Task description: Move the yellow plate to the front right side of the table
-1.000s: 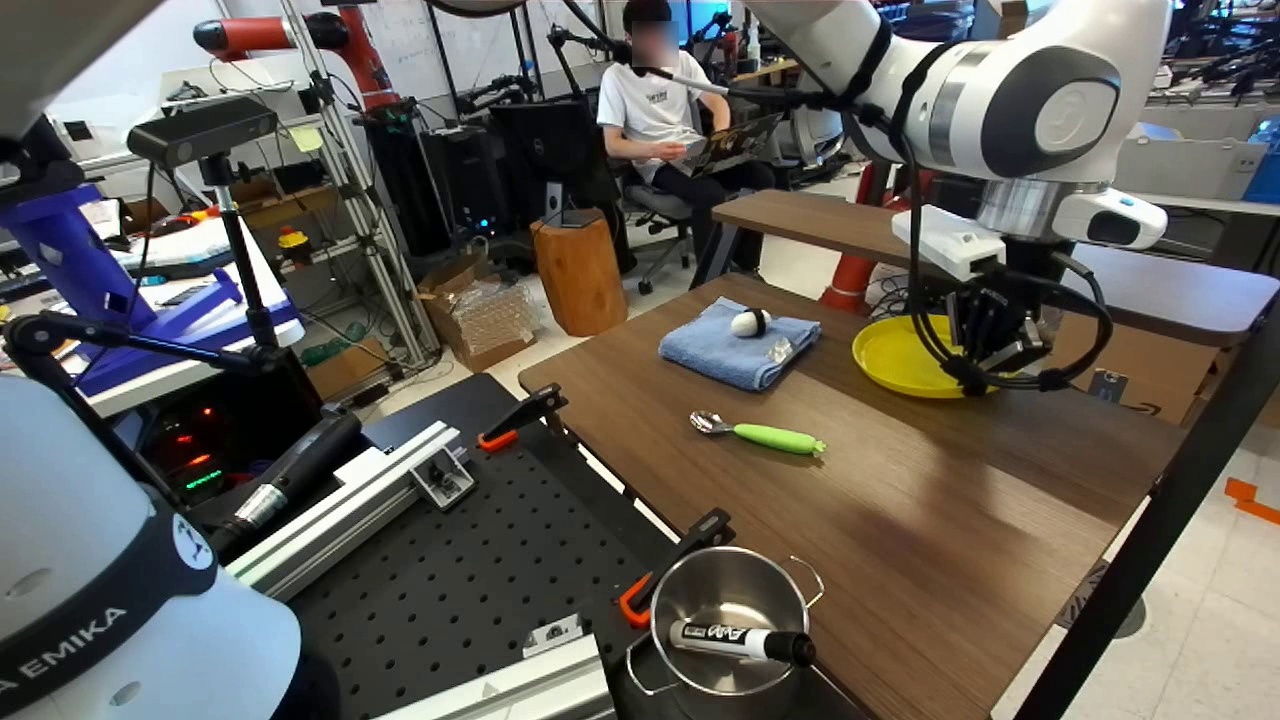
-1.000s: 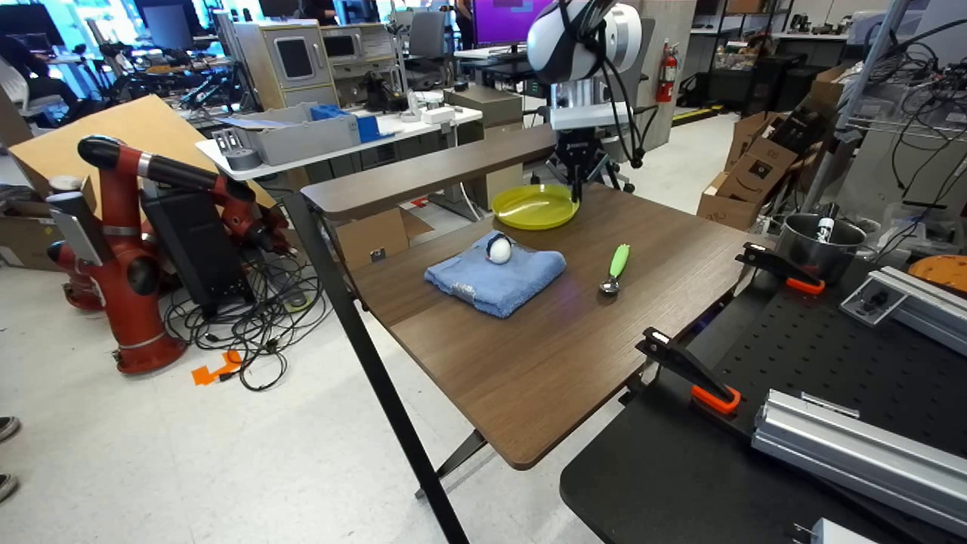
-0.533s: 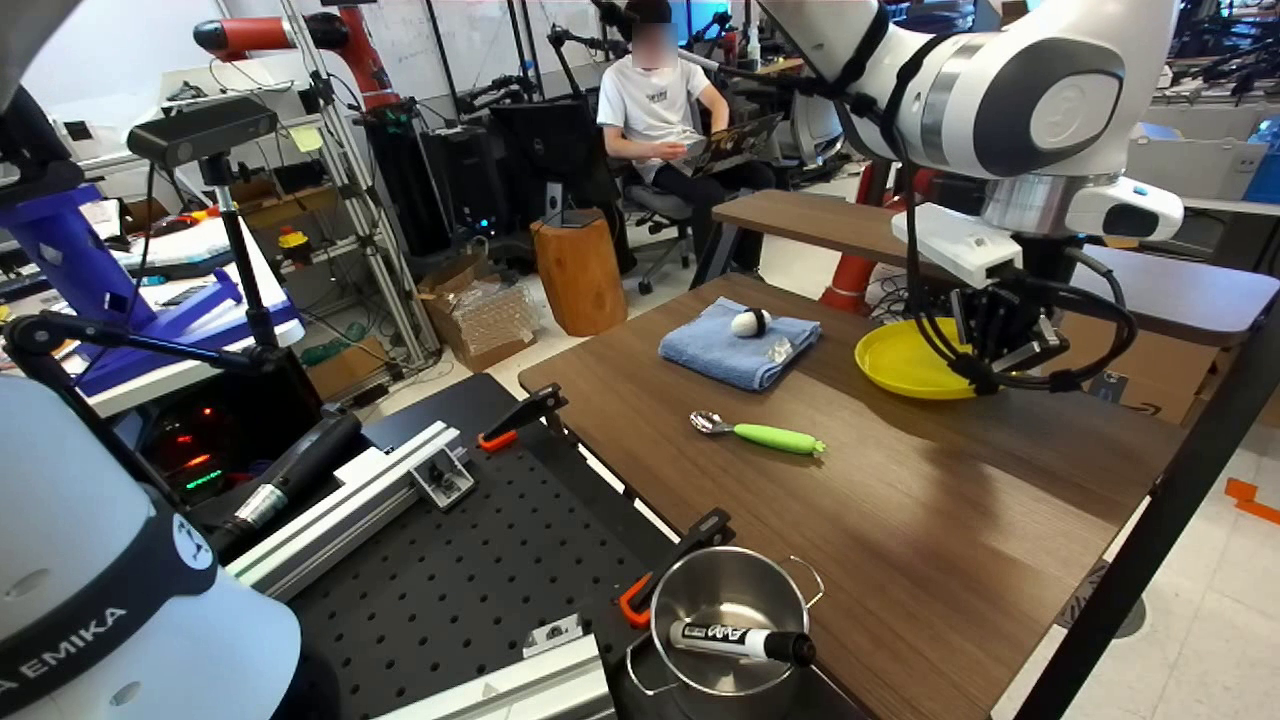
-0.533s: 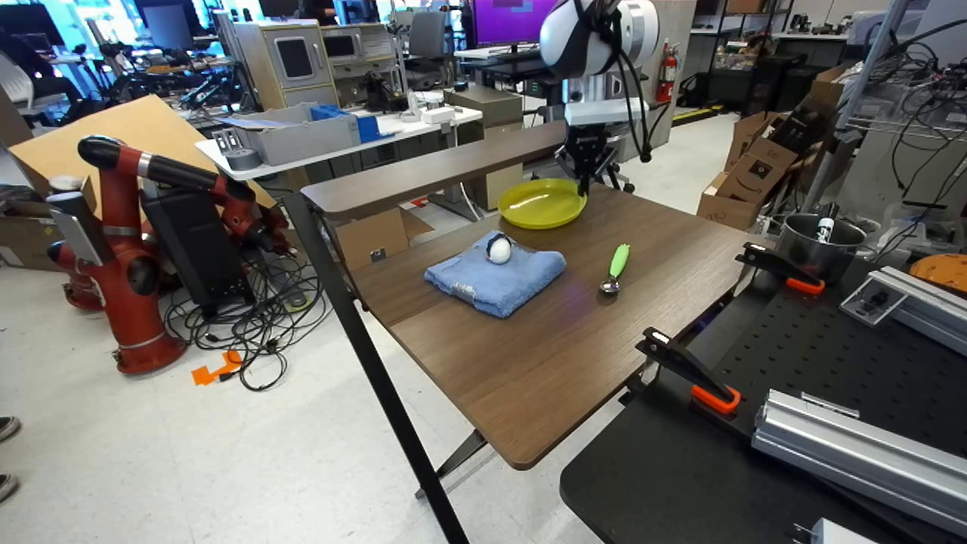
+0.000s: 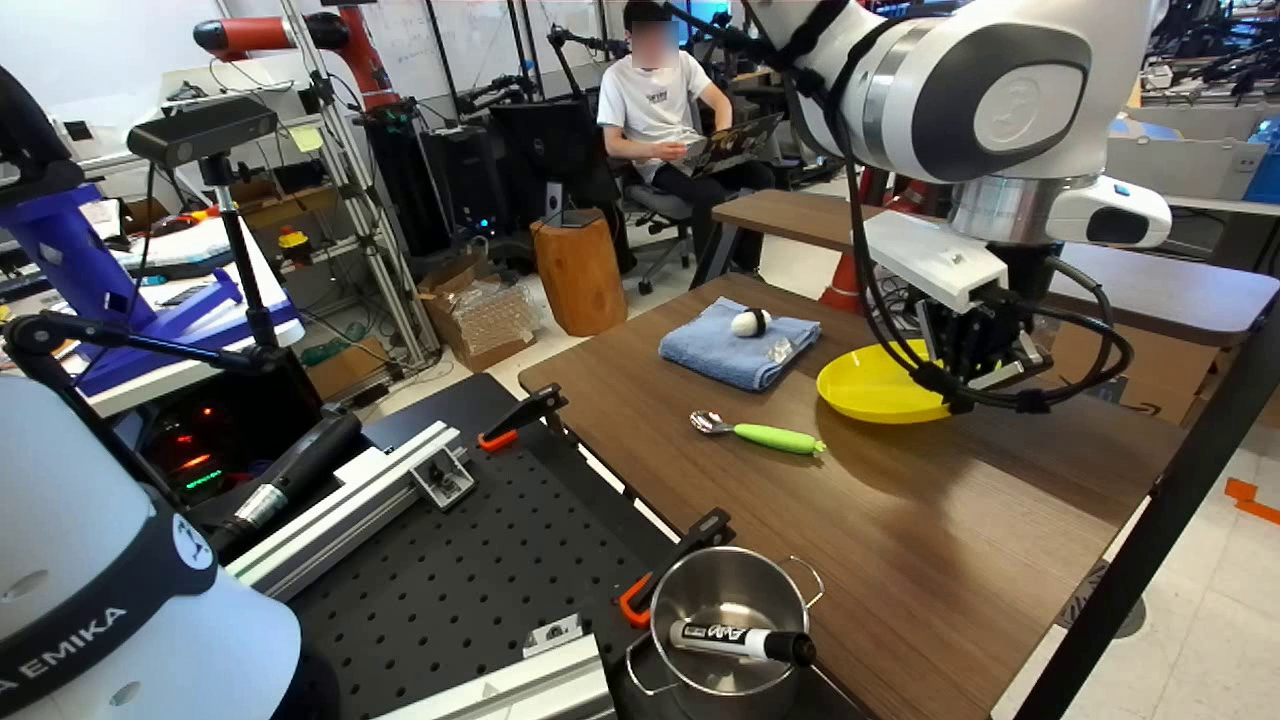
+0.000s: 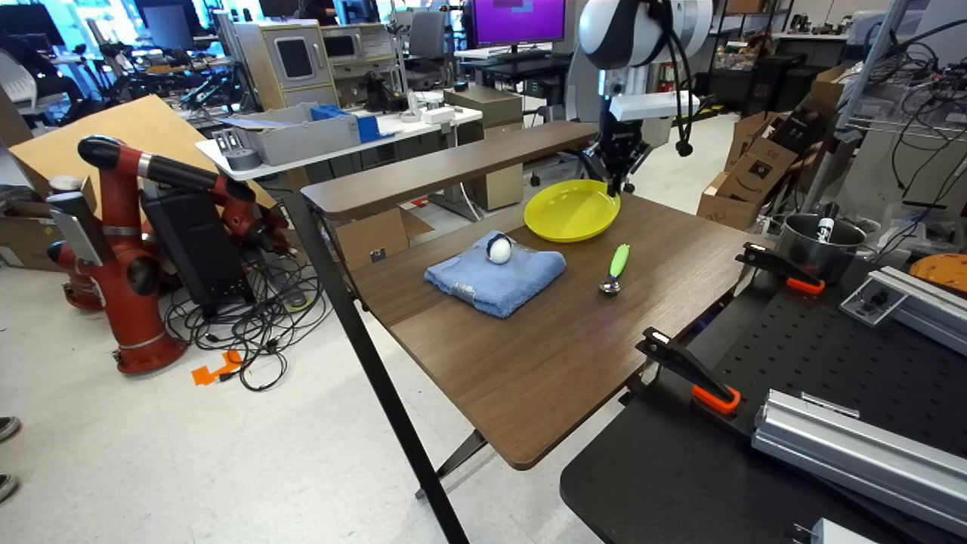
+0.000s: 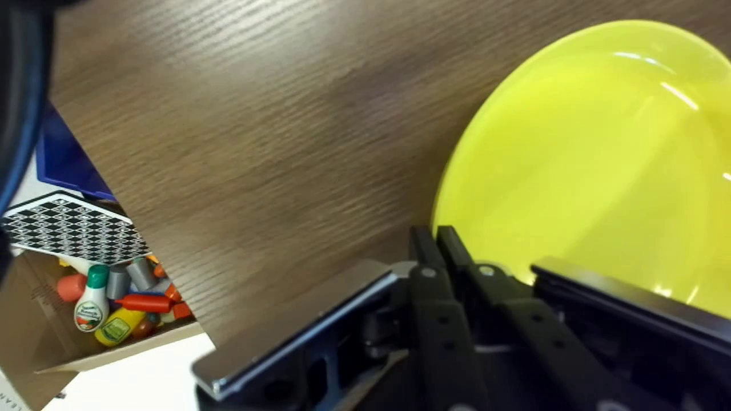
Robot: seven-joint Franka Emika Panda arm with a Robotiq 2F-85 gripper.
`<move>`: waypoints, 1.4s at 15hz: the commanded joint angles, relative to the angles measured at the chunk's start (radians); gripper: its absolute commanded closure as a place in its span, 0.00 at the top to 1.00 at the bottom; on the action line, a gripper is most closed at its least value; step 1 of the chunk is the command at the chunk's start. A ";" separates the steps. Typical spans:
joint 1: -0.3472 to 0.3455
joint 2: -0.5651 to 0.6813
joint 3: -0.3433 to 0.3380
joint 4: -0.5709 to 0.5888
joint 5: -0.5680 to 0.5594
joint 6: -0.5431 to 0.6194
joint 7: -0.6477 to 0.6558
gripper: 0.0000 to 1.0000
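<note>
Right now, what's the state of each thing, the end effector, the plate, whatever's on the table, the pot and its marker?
Yellow plate: gripped by its rim, tilted; contact with the table unclear.
End effector: shut on that rim.
Blue cloth: folded, lying on the table.
White oval object: resting on the cloth.
Green-handled spoon: lying on the table.
Pot: upright, uncovered.
Marker: capped, poking out of the pot.

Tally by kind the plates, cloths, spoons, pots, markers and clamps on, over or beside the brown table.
Plates: 1, yellow plate
Cloths: 1, blue cloth
Spoons: 1, green-handled spoon
Pots: 1, metal pot
Markers: 1, black-capped marker
Clamps: 2, clamp near the pot and clamp farther off
Total: 7
</note>
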 commanded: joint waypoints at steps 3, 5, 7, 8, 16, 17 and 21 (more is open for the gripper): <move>-0.099 -0.201 0.050 -0.260 0.027 0.110 -0.164 0.01; -0.146 -0.227 0.063 -0.281 0.052 0.097 -0.223 0.01; -0.174 -0.248 0.061 -0.302 0.064 0.082 -0.257 0.01; -0.186 -0.243 0.062 -0.297 0.070 0.075 -0.269 0.01; -0.194 -0.193 0.074 -0.262 0.080 0.042 -0.272 0.51; -0.193 -0.188 0.075 -0.258 0.077 0.037 -0.268 0.59; -0.192 -0.147 0.078 -0.219 0.075 0.020 -0.258 0.89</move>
